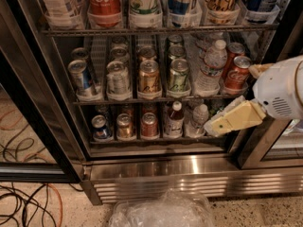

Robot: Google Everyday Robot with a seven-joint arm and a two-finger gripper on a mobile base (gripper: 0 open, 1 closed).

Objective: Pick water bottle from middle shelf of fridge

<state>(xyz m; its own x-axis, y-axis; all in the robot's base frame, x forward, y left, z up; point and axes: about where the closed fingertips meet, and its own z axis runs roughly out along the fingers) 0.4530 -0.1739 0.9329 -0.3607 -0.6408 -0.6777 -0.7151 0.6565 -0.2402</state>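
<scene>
Gripper [234, 119] sits at roughly 4 o'clock in my view, outside the fridge [156, 170] opening at its right edge, cream tip pointing toward 8 o'clock, level with the bottom rack. It's open, and it's holding nothing that I can see. Its white housing is behind it at 3 o'clock. The water bottle [209, 68] stands upright at about 1 o'clock, on the middle shelf [156, 100], second slot from the right, front row. At its 9 o'clock is a green can [179, 74], at its 3 o'clock a red can [236, 73] (both just beside it; I can't confirm contact). The gripper is below and right of the bottle, at the bottle's 5 o'clock, and well apart from it. The tip is near the small clear bottle [199, 117] on the bottom rack, with the red-necked bottle [175, 119] one slot further left. The Coca-Cola can [104, 0] is on the top rack at 11 o'clock. On the floor there are cables [21, 200] at 8 o'clock and crumpled clear plastic [163, 213] at 6 o'clock.
</scene>
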